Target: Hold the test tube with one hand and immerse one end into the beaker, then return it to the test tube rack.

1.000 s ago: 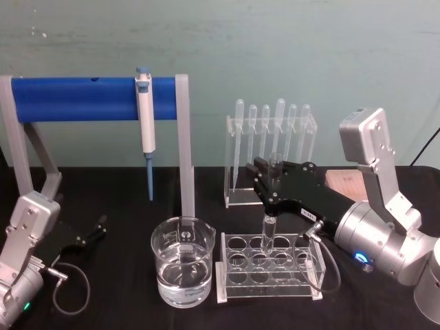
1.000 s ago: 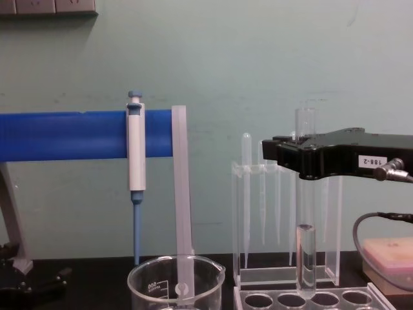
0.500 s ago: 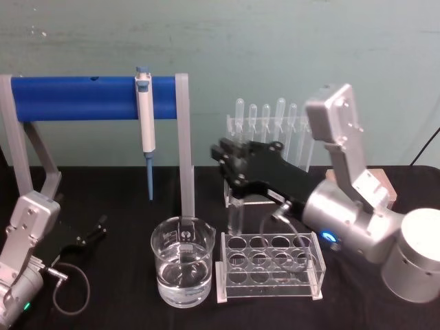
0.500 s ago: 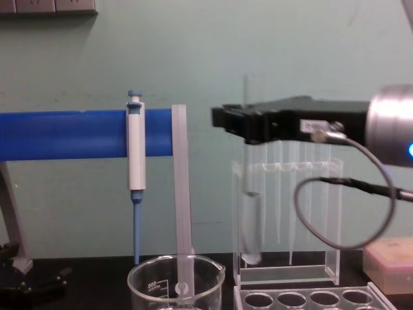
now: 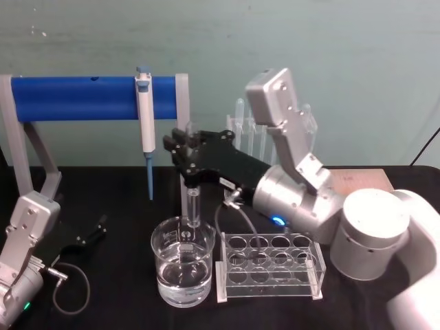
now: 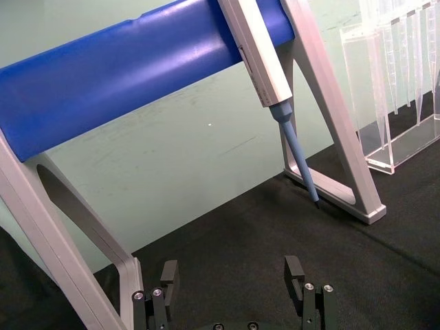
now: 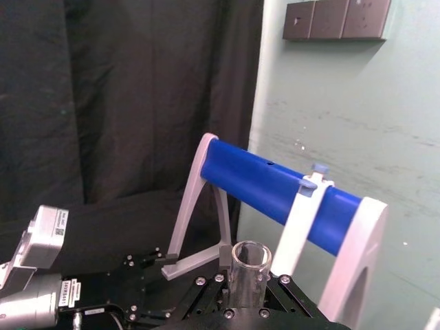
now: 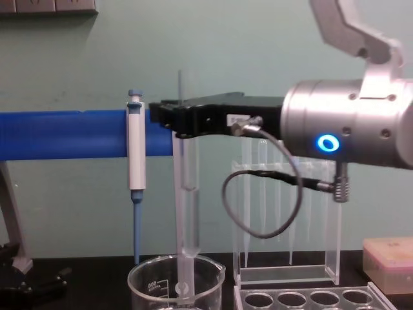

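Observation:
My right gripper [image 5: 187, 157] is shut on the test tube [image 5: 194, 203], a clear upright glass tube. It holds the tube over the beaker [image 5: 182, 265], which has water in it. In the chest view the test tube [image 8: 188, 213] hangs from the right gripper [image 8: 174, 119] with its rounded lower end about level with the rim of the beaker [image 8: 175, 281], above the water. The right wrist view shows the test tube's open top [image 7: 250, 265] between the jaws. My left gripper [image 5: 93, 234] rests open at the table's left, holding nothing [image 6: 232, 282].
A clear acrylic rack [image 5: 270, 265] with round holes stands just right of the beaker. Behind it is a stand of plastic pipettes [image 5: 247, 134]. A blue bar on grey legs [image 5: 75, 97] carries a white-and-blue pipettor [image 5: 145, 113]. A pinkish block [image 5: 361, 180] lies at the right.
My right gripper has lifted the test tube out of the acrylic rack and carried it left, from above the rack to above the beaker. The left arm has not moved.

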Controlling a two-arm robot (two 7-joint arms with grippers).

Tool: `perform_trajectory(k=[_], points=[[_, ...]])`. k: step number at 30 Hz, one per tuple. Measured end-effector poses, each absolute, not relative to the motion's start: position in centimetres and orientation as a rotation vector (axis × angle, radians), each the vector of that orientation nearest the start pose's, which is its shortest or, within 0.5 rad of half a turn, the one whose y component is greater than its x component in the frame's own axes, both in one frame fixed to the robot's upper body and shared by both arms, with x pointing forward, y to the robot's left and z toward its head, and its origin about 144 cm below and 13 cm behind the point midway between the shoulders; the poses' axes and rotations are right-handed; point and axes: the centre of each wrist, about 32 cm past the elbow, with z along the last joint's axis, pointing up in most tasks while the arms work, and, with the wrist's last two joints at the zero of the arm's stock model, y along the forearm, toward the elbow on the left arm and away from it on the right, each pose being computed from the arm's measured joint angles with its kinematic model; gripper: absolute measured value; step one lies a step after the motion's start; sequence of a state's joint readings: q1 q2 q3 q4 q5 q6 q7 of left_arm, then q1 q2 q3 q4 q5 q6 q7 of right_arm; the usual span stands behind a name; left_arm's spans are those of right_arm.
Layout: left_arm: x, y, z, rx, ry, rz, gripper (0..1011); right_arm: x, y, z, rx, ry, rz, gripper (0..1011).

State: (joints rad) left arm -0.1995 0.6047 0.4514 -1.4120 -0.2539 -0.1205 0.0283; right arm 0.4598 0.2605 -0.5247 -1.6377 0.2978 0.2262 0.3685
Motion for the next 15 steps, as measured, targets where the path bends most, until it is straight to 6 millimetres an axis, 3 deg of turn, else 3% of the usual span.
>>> perform_trajectory(k=[15], points=[[48.9, 31.0, 114.0, 0.304, -0.285, 1.248, 1000, 53.2, -12.2, 125.3, -0.053, -0.17, -0.68, 127]])
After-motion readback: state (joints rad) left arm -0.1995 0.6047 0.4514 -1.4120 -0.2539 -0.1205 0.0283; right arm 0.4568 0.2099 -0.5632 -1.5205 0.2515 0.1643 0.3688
